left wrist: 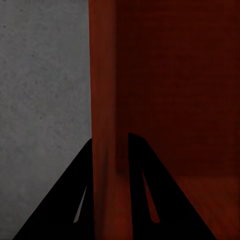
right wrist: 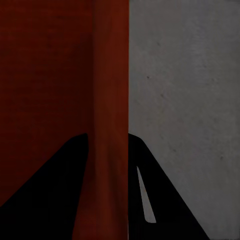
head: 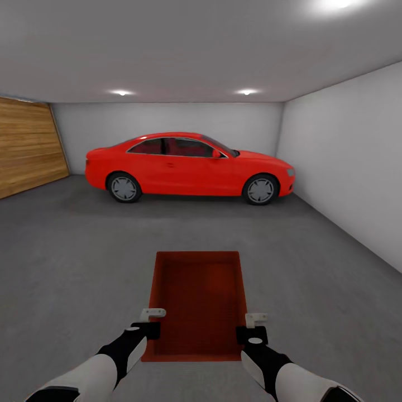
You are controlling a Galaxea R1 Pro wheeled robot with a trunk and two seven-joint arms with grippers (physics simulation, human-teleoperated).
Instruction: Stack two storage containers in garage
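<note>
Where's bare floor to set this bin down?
Open grey floor lies ahead of the storage container, up to the red car, and on both sides, toward the wood door and white wall. Only the car's strip is taken.

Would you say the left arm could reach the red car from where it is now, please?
Probably not: the left end effector is clamped on the storage container's side wall, and the red car stands well beyond it across open grey floor, near the back wall.
</note>
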